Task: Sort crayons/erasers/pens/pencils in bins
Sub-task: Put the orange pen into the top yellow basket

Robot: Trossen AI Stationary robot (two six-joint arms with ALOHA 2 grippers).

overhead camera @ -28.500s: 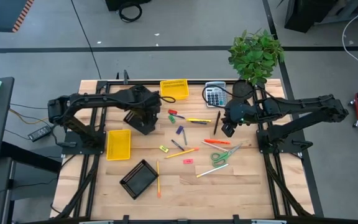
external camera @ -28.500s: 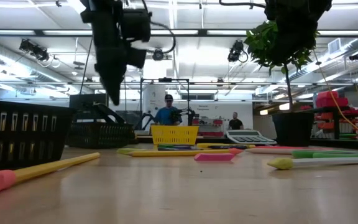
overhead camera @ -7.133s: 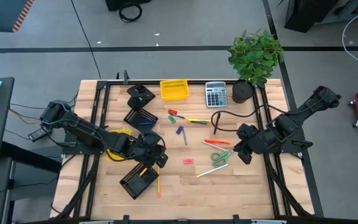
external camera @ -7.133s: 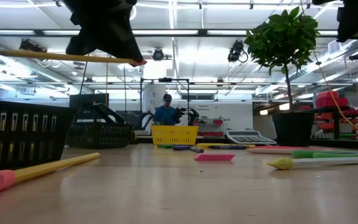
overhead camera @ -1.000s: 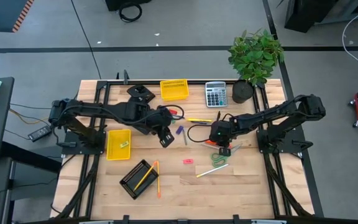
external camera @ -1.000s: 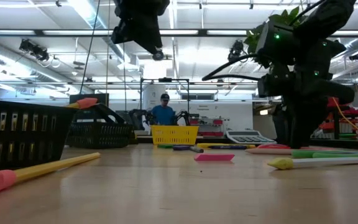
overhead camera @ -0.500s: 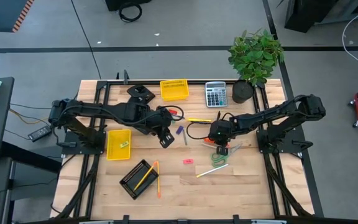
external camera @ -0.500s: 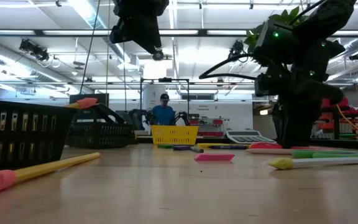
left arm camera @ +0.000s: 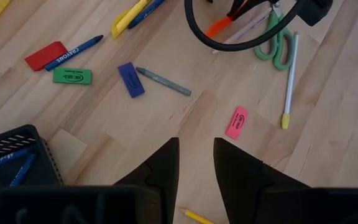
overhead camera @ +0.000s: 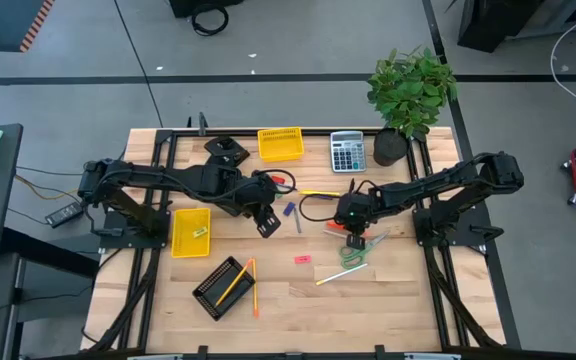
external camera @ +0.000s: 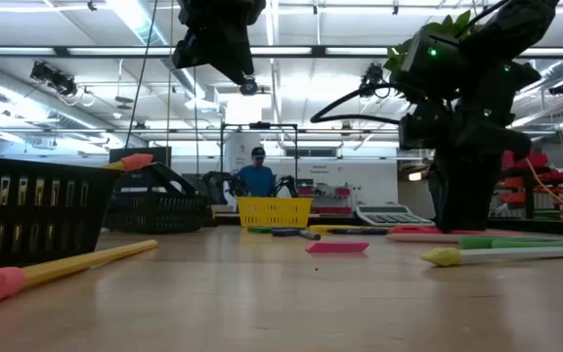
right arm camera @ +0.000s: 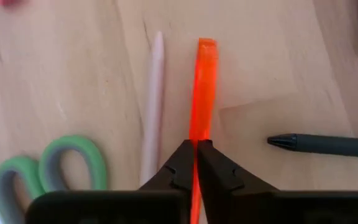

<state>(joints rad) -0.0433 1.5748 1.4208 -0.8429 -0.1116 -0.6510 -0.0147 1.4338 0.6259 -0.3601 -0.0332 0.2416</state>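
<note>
An orange pen (right arm camera: 202, 87) lies flat on the table beside a pale pink stick (right arm camera: 152, 106) and green scissors (overhead camera: 358, 250). My right gripper (overhead camera: 350, 228) stands over the pen, shut on it. My left gripper (overhead camera: 268, 222) hangs open above the table's middle with nothing between its fingers (left arm camera: 194, 165). Below it lie a pink eraser (left arm camera: 236, 122), a blue eraser (left arm camera: 130, 79), a green eraser (left arm camera: 71, 75), a red eraser (left arm camera: 46, 55) and a blue crayon (left arm camera: 73, 53). A black mesh bin (overhead camera: 223, 287) holds a pencil. A yellow bin (overhead camera: 190, 230) holds a small eraser. My right gripper pinches the orange pen's two long sides (right arm camera: 196, 138) between its fingertips, well back from the pen's flat end (right arm camera: 206, 43). The fingers come from above, pointing down, and close across the pen. The pen lies flat on the table.
A second yellow bin (overhead camera: 280, 143), a grey calculator (overhead camera: 347, 151) and a potted plant (overhead camera: 411, 90) stand along the far edge. A black pen (right arm camera: 325, 145) lies close to the orange one. A loose pencil (overhead camera: 254, 290) lies by the mesh bin. A black cable (overhead camera: 318, 210) loops by my right gripper.
My right gripper has shifted slightly toward the table's left edge, at the orange pen.
</note>
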